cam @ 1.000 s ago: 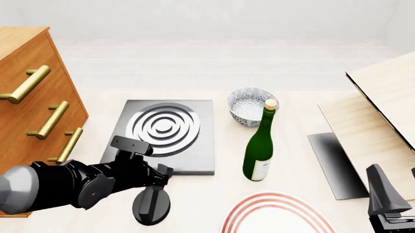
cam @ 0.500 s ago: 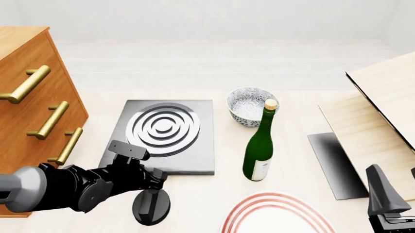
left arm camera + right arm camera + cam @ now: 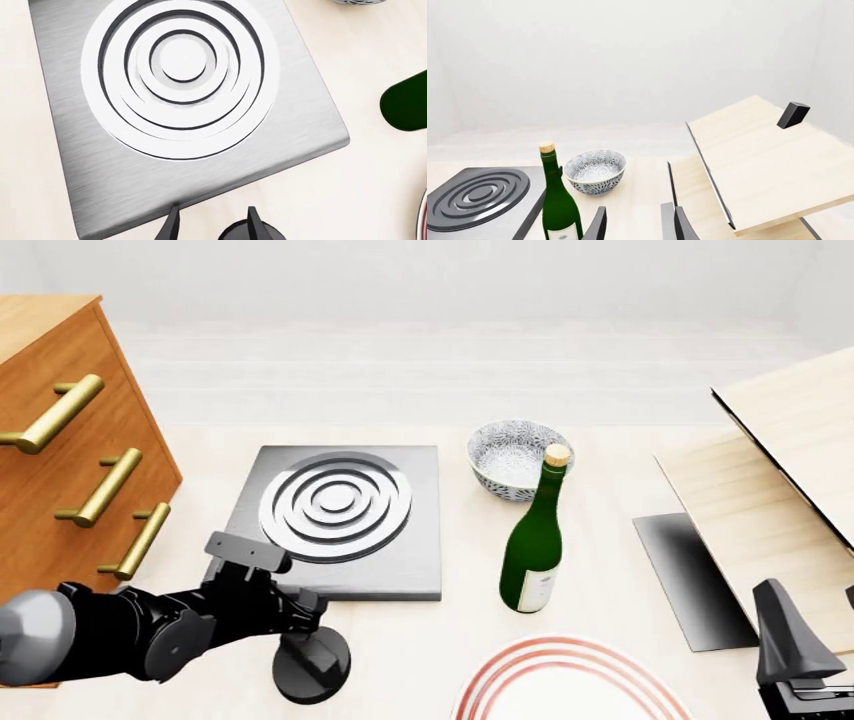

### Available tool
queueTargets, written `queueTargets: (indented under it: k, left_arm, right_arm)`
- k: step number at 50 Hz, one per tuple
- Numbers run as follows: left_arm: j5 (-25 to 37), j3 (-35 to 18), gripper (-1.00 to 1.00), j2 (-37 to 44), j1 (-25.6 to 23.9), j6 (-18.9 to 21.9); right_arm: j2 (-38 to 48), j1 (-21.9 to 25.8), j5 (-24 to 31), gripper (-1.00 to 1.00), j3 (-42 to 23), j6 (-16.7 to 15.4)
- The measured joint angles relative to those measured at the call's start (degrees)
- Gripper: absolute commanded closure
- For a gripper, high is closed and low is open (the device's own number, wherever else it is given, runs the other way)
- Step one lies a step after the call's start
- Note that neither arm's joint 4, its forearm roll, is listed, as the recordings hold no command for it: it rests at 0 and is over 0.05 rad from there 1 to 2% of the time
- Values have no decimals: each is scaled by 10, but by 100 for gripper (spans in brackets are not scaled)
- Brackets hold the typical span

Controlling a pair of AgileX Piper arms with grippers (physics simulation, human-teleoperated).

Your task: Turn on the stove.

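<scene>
**Left gripper over the knob, right arm idle at the table edge**

The stove lies flat on the table beside the wooden drawer chest, its ringed burner facing up. Its black round knob sits apart, just in front of the slab's near edge. The left gripper hangs over that knob; in the left wrist view its fingers stand narrowly parted, with the knob's top showing by one of them. Whether they touch the knob cannot be told. The right gripper sits low at the table's right front, jaws narrowly apart and empty. A green bottle stands upright right of the stove, a patterned bowl just behind it
</scene>
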Motion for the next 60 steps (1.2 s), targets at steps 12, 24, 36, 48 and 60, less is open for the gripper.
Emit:
queueTargets:
  k: [12, 24, 36, 48, 60]
  left_arm:
    - [1, 13, -100, -13, 9, 18]
    - [-4, 34, -100, -37, 11, 36]
    - [6, 62, -100, -82, 10, 59]
    - [19, 88, -100, -125, -1, 69]
    - [60, 95, -100, -185, -2, 71]
  right_arm:
    - [0, 0, -1, -100, 1, 0]
    - [0, 0, 0, -100, 0, 0]
    - [0, 0, 2, -100, -2, 0]
    - [0, 1, 0, -100, 0, -1]
    - [0, 1, 0, -100, 1, -1]
